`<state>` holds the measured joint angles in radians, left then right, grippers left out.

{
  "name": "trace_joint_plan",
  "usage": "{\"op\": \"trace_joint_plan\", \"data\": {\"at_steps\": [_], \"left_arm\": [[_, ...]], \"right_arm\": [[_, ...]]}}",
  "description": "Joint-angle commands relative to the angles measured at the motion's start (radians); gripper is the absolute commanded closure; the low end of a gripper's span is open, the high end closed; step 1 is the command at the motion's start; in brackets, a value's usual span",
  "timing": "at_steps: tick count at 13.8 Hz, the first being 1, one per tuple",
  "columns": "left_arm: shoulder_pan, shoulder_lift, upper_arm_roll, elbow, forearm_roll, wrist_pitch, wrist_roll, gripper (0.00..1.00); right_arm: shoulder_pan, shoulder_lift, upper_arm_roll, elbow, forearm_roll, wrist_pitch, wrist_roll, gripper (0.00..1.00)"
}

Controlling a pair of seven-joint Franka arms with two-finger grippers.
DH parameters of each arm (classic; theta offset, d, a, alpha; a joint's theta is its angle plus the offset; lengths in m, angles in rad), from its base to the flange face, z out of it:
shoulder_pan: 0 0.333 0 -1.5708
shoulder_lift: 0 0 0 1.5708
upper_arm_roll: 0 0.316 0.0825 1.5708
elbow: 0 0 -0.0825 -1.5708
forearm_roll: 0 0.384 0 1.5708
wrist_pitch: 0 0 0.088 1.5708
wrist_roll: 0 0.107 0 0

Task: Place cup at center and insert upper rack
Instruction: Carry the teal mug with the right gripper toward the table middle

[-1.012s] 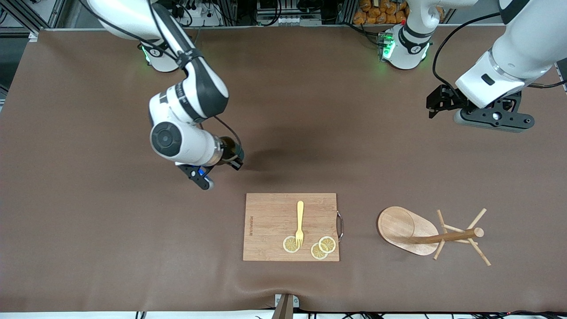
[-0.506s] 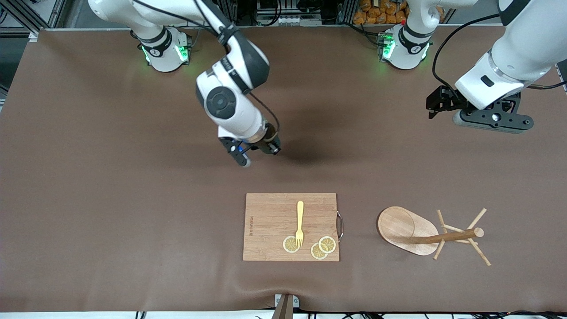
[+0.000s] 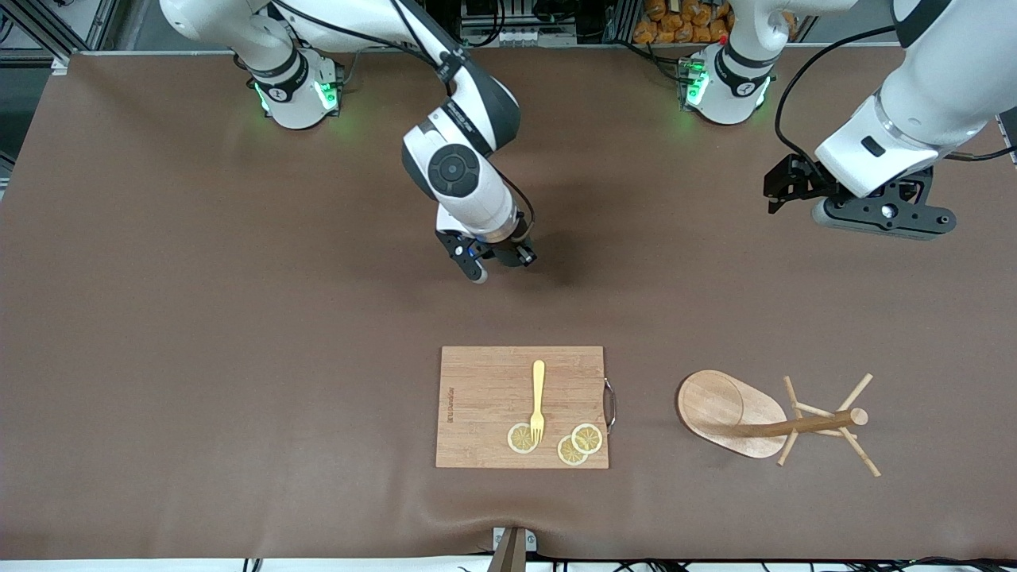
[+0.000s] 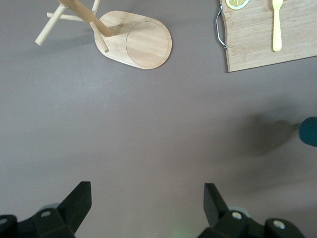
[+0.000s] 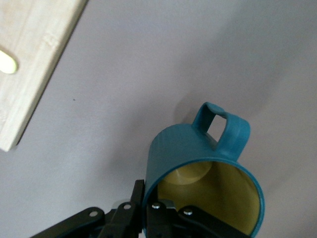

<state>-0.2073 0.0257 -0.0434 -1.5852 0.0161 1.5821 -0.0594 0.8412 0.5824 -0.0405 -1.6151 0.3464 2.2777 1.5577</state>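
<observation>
Right gripper [image 3: 508,256] grasps the ribbed dark teal mug with yellowish interior [image 5: 205,178] by its rim, over mid-table; lower it level before releasing; left gripper [image 4: 143,206] waits, released, near the table's edge; light wooden mug tree [image 3: 775,421] stands upright

Brown table [image 3: 199,334], two Franka arms. Right gripper [image 3: 508,256] over table middle, clamped shut, cup mostly hidden under wrist. Left gripper [image 3: 783,184] hanging over the left arm's end, waiting. Wooden cutting board [image 3: 485,389] near the front edge, yellow fork [image 3: 538,400] and three lemon slices [image 3: 587,438] on it. Mug tree [image 3: 767,417] standing upright beside the board, toward the left arm's end.
</observation>
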Motion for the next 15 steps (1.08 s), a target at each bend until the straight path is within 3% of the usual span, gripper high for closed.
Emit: {"op": "trace_joint_plan", "data": {"at_steps": [1,7,15], "left_arm": [[0.003,0.000,-0.004,-0.001,0.005,0.006,-0.014,0.00],[-0.006,0.002,-0.004,-0.002,0.004,0.006,-0.016,0.00],[-0.004,0.007,-0.006,-0.002,0.004,0.012,-0.027,0.00]], "right_arm": [[0.048,0.056,-0.013,0.023,-0.029,0.068,0.117,1.00],[0.078,0.108,-0.013,0.101,-0.063,0.062,0.222,1.00],[0.088,0.125,-0.013,0.103,-0.099,0.057,0.255,1.00]]}}
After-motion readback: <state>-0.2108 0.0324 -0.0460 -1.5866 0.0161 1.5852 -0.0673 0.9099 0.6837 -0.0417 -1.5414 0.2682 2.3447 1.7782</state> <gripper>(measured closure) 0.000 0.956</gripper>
